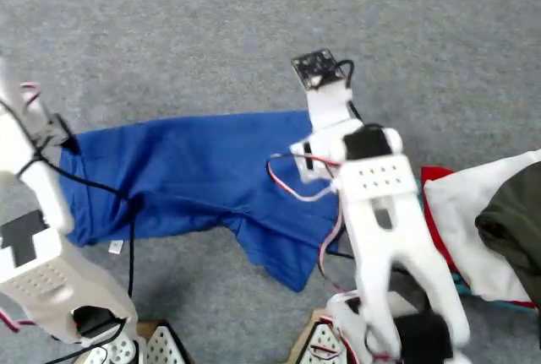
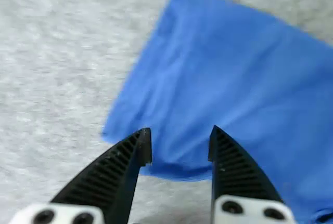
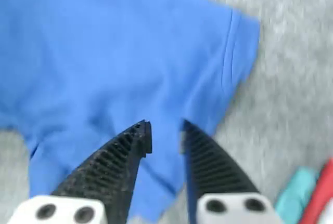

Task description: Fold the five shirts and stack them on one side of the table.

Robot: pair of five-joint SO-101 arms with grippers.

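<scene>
One blue shirt (image 1: 194, 174) under left fingers (image 2: 125, 172) and right fingers (image 3: 119, 156), both apart

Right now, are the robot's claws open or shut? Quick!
Left gripper: open, holding nothing, at the blue shirt.
Right gripper: open slightly, holding nothing.

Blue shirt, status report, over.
Left pincer open at edge of blue shirt. Right pincer open above its sleeve end. Shirt spread out, unstacked. Other shirts heaped aside.
</scene>
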